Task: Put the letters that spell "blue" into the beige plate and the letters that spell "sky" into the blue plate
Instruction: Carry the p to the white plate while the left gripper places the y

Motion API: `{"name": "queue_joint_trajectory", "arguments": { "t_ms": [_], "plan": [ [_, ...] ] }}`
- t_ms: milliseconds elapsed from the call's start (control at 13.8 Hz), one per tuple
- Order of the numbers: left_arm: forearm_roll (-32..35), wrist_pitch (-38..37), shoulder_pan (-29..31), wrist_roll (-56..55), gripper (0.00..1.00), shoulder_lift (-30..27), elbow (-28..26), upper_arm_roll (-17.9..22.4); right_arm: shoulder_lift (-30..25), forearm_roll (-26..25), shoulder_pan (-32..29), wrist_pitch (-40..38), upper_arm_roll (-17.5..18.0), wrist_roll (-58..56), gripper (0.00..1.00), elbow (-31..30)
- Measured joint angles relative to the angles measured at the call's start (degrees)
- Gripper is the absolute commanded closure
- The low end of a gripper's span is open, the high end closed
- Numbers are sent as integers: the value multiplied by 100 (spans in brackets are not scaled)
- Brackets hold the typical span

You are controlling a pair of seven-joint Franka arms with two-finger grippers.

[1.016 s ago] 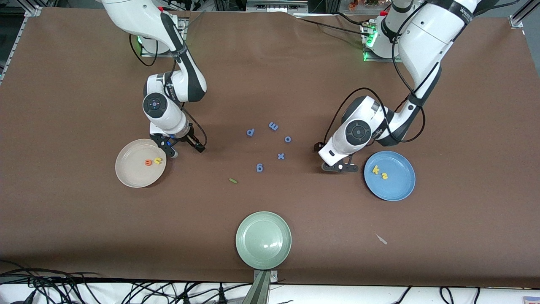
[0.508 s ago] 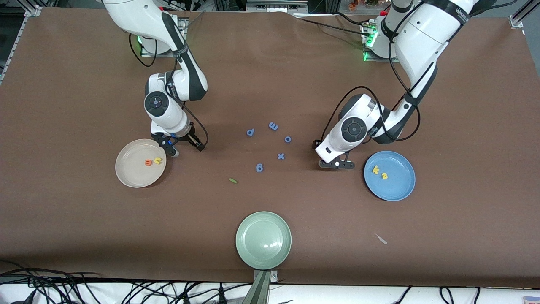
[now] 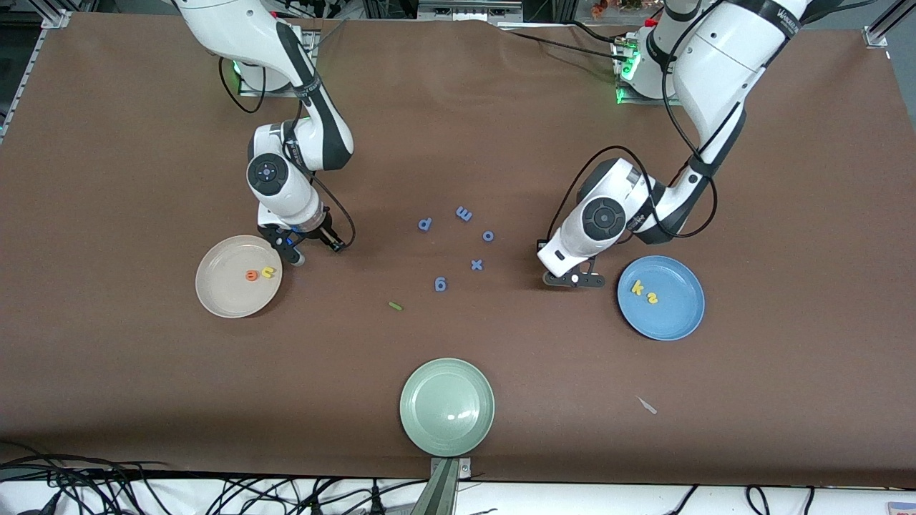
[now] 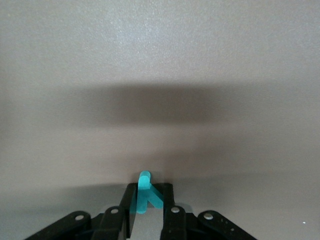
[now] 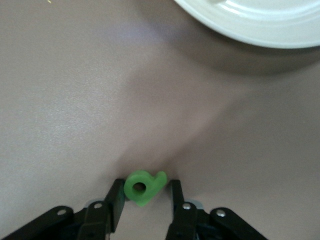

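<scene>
From the front camera I see the beige plate (image 3: pixel 238 276) toward the right arm's end with orange e (image 3: pixel 251 275) and yellow u (image 3: pixel 268 272) in it, right gripper (image 3: pixel 295 252) low at its rim. Blue plate (image 3: pixel 661 297) holds yellow k (image 3: pixel 636 287) and yellow s (image 3: pixel 653 299); left gripper (image 3: pixel 573 280) sits just beside it. Green l (image 3: pixel 395 306) lies on the brown table (image 3: pixel 143 143) near the blue-purple letters (image 3: pixel 440 285). Left wrist view: fingers (image 4: pixel 131 205) clamped on the teal y (image 4: pixel 145 192), lying flat. Right wrist view: fingers (image 5: pixel 116 197) narrowed around the green b (image 5: pixel 144 186); whether both pads touch it I can't tell.
</scene>
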Motion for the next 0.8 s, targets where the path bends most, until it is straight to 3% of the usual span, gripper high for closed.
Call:
{"name": "queue_joint_trajectory", "arguments": {
  "t_ms": [145,363,581,798],
  "plan": [
    [1,-18,21,0,100,-46,23,8,-4,0,0,17,-1,0,81,-2],
    [77,-624,211,273,100,-435,219,53,-10,0,0,20,0,0,86,-2],
    [85,-967,844,1507,98,-863,286,80,-10,0,1,35,5,-6,90,18],
    [169,-995,1593,2862,93,-889,272,110,-11,0,2,-133,23,-15,91,158]
  ]
}}
